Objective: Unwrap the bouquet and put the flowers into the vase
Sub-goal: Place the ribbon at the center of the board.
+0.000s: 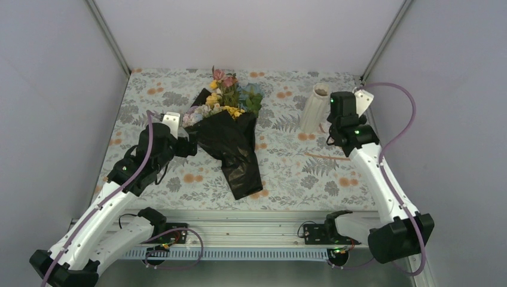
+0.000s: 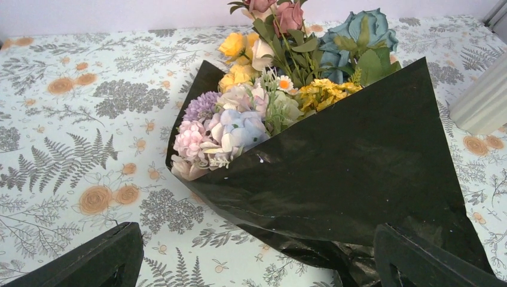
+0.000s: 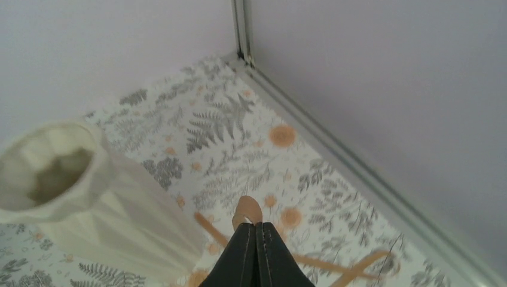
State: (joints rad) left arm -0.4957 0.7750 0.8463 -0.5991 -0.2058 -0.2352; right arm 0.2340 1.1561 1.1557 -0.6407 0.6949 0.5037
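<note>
The bouquet lies mid-table, its black wrap (image 1: 230,149) (image 2: 359,161) still folded round the stems. The flowers (image 1: 230,95) (image 2: 281,72), blue, pink, yellow and lilac, stick out at the far end. My left gripper (image 1: 188,145) (image 2: 263,251) is open at the wrap's left edge, with one finger (image 2: 101,257) over the cloth and the other (image 2: 418,260) over the black sheet. The white ribbed vase (image 1: 315,107) (image 3: 89,203) stands at the back right. Just right of it, my right gripper (image 3: 256,226) is shut on a loop of tan ribbon (image 3: 247,209).
A floral-print tablecloth (image 1: 149,95) covers the table. More of the tan ribbon (image 1: 326,156) (image 3: 341,263) trails on the cloth near the vase. Grey walls close in on three sides, and the back right corner post (image 3: 242,36) is close to the right gripper.
</note>
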